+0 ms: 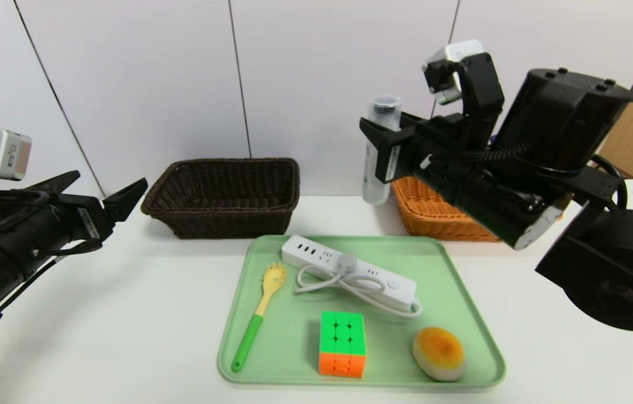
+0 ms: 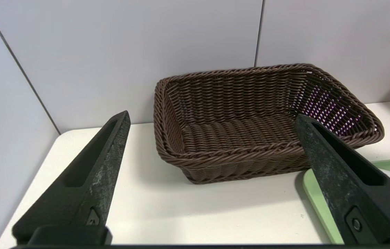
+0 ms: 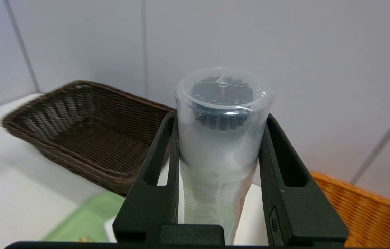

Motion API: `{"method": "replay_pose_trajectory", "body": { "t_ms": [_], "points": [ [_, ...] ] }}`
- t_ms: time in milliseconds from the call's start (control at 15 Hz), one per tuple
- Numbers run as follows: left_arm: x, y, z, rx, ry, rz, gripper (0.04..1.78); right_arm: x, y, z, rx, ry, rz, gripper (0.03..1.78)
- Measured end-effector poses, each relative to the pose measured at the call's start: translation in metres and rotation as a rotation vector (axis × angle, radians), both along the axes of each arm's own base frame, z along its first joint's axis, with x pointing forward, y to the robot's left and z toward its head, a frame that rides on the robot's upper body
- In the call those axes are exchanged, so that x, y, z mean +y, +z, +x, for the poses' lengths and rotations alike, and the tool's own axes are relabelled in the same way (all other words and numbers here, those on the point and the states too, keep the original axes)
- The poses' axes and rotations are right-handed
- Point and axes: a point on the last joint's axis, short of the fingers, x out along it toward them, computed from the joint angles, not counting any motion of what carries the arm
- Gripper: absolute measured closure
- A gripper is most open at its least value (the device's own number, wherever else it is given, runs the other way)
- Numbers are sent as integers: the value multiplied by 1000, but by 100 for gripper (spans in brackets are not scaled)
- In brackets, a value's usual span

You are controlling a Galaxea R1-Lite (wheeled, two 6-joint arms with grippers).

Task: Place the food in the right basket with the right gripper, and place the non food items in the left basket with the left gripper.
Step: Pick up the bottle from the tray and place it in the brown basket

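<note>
Bottle (image 3: 221, 145) between right gripper (image 3: 219, 155) jaws

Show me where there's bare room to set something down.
Both baskets: the brown basket is empty; the orange basket shows bare wicker. White table left of the green tray is open. The tray is crowded. The right claw holds a bottle.

Clear plastic-wrapped bottle (image 1: 379, 151) upright, held aloft beside orange basket (image 1: 434, 216); brown basket (image 1: 221, 196) empty.

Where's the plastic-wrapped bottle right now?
Head view: the plastic-wrapped bottle is held upright in the right tool, above the table beside the orange basket, behind the green tray.
</note>
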Motion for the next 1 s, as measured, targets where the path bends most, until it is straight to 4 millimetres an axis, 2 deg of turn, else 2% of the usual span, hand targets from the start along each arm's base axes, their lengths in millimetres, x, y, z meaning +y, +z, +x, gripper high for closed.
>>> {"method": "replay_pose_trajectory", "body": {
  "t_ms": [200,400,533,733,1000],
  "points": [
    [0,8,-2,-33,-4,-3,13,33,15,10,-8,65,3,116],
    [0,13,-1,-50,-7,-9,13,68,28,30,-53,98,41,116],
    [0,11,0,-43,-8,-20,13,91,28,47,-80,111,65,116],
    [0,10,1,-36,-8,-17,13,123,17,68,-95,128,78,116],
    [-5,6,1,-21,-30,-24,13,154,-28,86,-52,179,32,116]
  ]
}}
